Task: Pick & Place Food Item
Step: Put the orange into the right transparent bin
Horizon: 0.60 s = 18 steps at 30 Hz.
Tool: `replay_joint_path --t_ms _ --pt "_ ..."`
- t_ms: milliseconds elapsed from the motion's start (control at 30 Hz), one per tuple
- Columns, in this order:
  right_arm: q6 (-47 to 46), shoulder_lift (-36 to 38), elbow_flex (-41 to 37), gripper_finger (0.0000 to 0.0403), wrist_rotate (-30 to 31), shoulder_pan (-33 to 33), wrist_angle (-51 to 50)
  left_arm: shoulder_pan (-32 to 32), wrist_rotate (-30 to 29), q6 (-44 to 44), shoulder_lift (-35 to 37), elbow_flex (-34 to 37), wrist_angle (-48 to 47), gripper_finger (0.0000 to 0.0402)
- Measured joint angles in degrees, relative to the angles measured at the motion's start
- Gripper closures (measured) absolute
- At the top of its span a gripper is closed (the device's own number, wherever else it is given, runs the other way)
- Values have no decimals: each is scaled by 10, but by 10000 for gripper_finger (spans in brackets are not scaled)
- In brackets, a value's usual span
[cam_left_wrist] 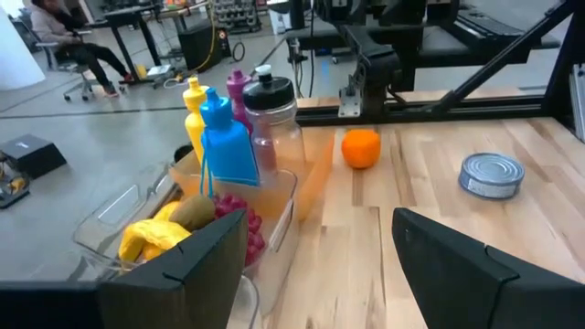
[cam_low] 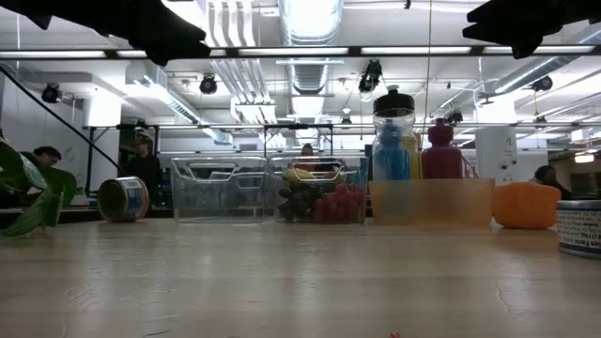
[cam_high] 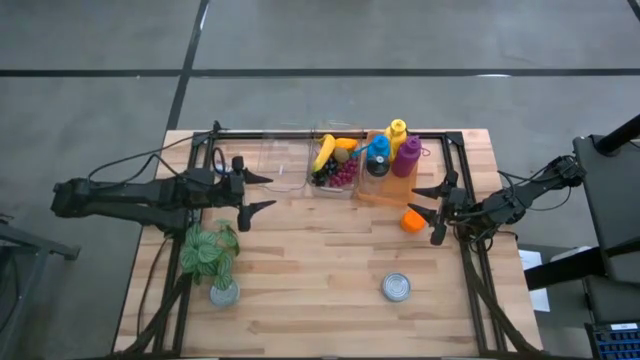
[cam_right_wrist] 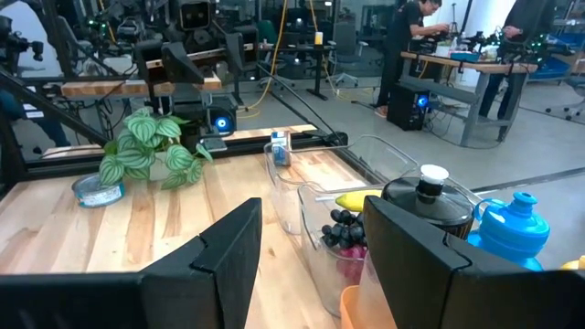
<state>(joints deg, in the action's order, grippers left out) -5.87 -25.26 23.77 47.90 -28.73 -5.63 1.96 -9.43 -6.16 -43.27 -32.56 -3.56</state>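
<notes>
Orange fruit [cam_high: 412, 221] sits just beside the right gripper [cam_high: 432, 211], fingers apart and empty — left gripper [cam_high: 259, 192] hovers open near the clear bins [cam_high: 285, 166]

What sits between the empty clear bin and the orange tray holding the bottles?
In the high view, a clear bin of fruit, with a banana and grapes, lies between the empty clear bin and the orange tray.

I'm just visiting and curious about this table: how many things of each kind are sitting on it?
Bottles: 4 (black-capped clear, blue, yellow, purple)
Clear bins: 2 (empty, fruit-filled)
Orange tray: 1
Orange: 1
Cans: 3
Plant: 1
Total: 12
</notes>
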Motion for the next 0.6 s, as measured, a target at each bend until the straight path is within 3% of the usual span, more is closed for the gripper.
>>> replay_joint_path --t_ms 600 --pt "-1 0 0 213 0 0 0 0 0 4 0 0 -12 124"
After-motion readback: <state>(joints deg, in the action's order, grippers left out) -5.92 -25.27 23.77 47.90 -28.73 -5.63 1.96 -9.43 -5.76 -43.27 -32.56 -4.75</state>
